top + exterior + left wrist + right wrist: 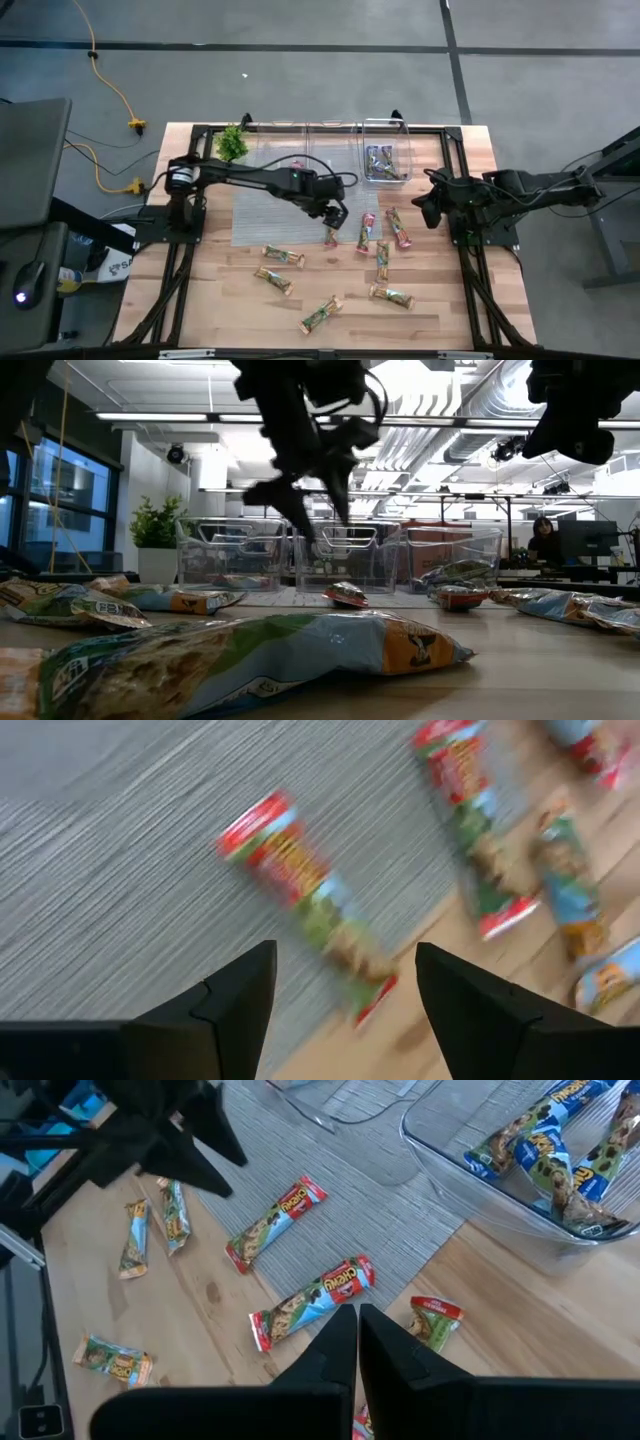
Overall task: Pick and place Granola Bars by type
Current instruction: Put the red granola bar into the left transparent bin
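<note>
Left hand (345,995): released, being hovered over a red-ended shiny wrapped granola bar (305,905), lined up for grasping.
Right hand (357,1342): clenched, being parked at the worktop's right.

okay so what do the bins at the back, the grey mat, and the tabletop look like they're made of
Bins: clear, glossy hard plastic by the look; blue-wrapped bars show through the wall.
Mat: grey, matte, finely ribbed, so probably woven vinyl or fabric; the pictures can't settle which.
Tabletop: pale wood in joined strips with visible grain, like butcher block, with a smooth, low-sheen finish.
</note>
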Controlling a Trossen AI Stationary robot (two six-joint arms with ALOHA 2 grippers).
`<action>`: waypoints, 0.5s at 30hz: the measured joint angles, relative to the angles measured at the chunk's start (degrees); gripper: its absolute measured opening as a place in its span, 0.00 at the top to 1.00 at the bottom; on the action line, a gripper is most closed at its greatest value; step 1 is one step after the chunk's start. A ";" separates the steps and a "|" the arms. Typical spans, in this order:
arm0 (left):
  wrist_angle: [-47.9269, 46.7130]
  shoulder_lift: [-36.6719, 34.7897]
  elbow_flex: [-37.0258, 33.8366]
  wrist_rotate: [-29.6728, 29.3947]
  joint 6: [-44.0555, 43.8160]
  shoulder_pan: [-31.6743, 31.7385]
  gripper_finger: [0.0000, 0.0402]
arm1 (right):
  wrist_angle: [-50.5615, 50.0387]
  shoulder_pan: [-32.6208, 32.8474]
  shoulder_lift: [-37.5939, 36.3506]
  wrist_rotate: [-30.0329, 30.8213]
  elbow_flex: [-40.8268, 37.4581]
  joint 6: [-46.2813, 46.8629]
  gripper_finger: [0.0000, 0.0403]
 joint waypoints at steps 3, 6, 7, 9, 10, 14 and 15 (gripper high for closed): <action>-0.76 1.21 -0.17 -0.01 0.36 0.01 0.42 | 0.46 0.00 0.01 -0.39 0.00 1.94 1.00; 0.20 1.74 -0.12 -0.37 0.49 0.00 0.42 | 0.39 -0.02 0.31 -1.58 0.00 1.64 1.00; 0.75 1.89 -0.13 -0.47 0.64 0.01 0.42 | 0.22 -0.02 0.33 -1.58 0.00 1.20 1.00; 2.25 2.49 0.09 -0.34 0.16 0.01 0.42 | 0.04 -0.02 0.71 -1.58 0.00 0.27 1.00; 1.37 2.52 -0.15 0.10 -0.39 0.00 0.42 | 0.37 -0.02 0.85 -1.64 0.00 -0.48 1.00; 4.15 2.42 -0.02 -0.21 -2.99 -0.01 0.42 | 0.40 -0.01 1.08 -4.68 0.00 -4.00 1.00; 4.62 2.41 -0.02 -0.18 -3.70 -0.01 0.42 | 0.42 -0.02 1.07 -5.64 0.00 -4.74 1.00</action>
